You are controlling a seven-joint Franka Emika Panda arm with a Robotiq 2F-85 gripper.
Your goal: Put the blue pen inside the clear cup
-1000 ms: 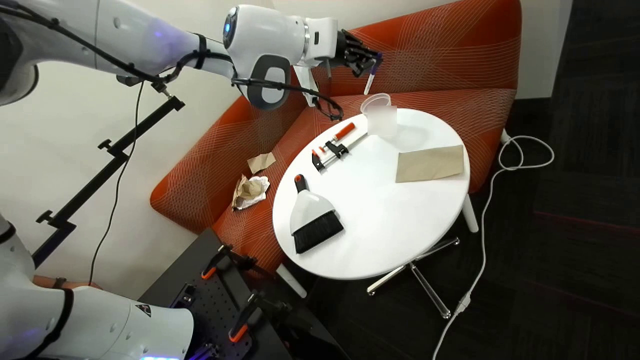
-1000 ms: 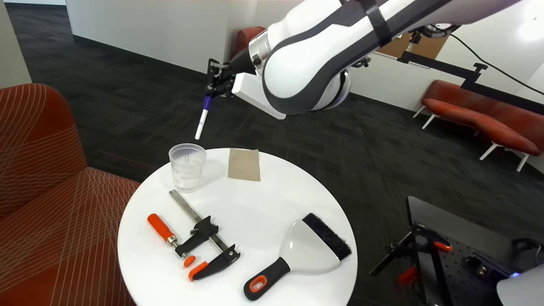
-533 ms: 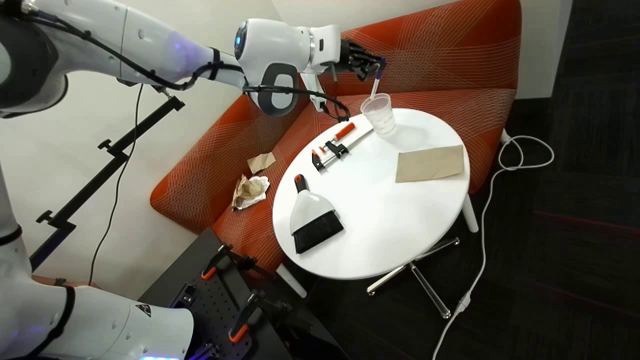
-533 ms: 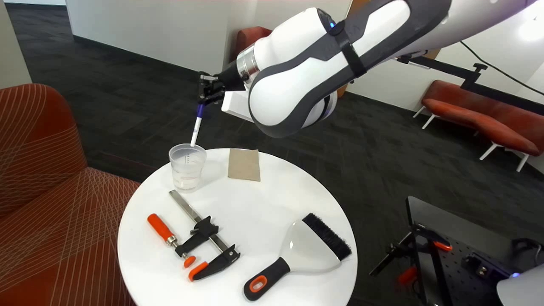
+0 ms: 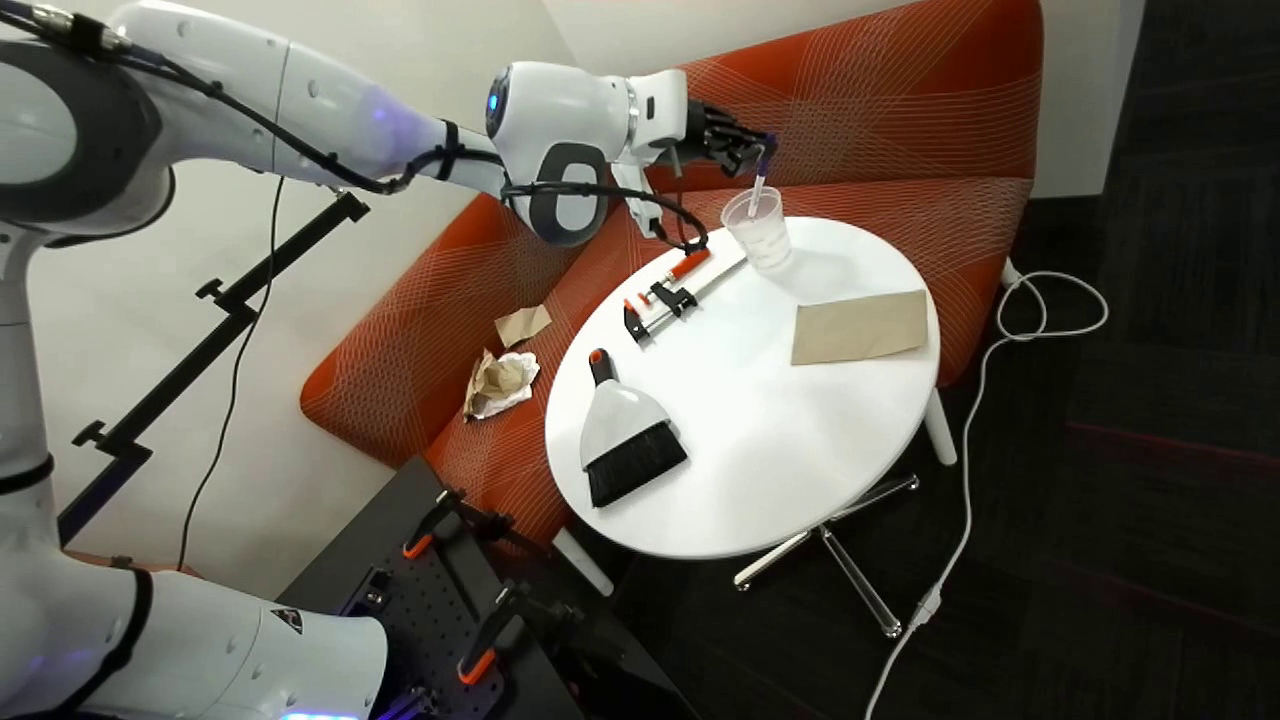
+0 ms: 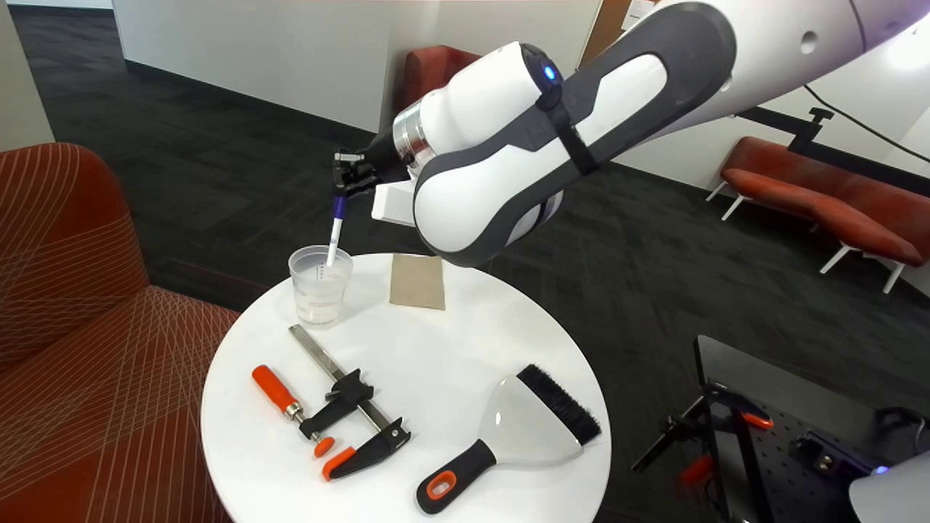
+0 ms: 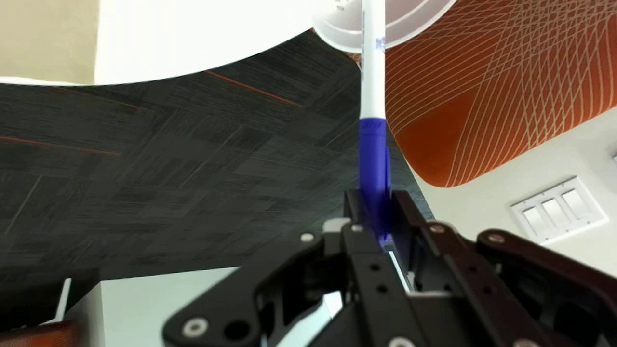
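The blue pen has a blue cap end and a white body. It hangs nearly upright, slightly tilted, white end down; it also shows in an exterior view and in the wrist view. My gripper is shut on its blue end, above the table. The gripper shows small in both exterior views. The clear cup stands upright near the table edge, below the gripper; it also shows in an exterior view. The pen's white tip appears within the cup's mouth, in its upper part.
The round white table holds a bar clamp beside the cup, a brown paper sheet, and a dustpan with brush. A red patterned couch stands behind the table. Paper scraps lie on the couch.
The arm has come down with the pen held in the gripper. The pen's white tip went from above the cup to within its mouth. The cup has not moved.
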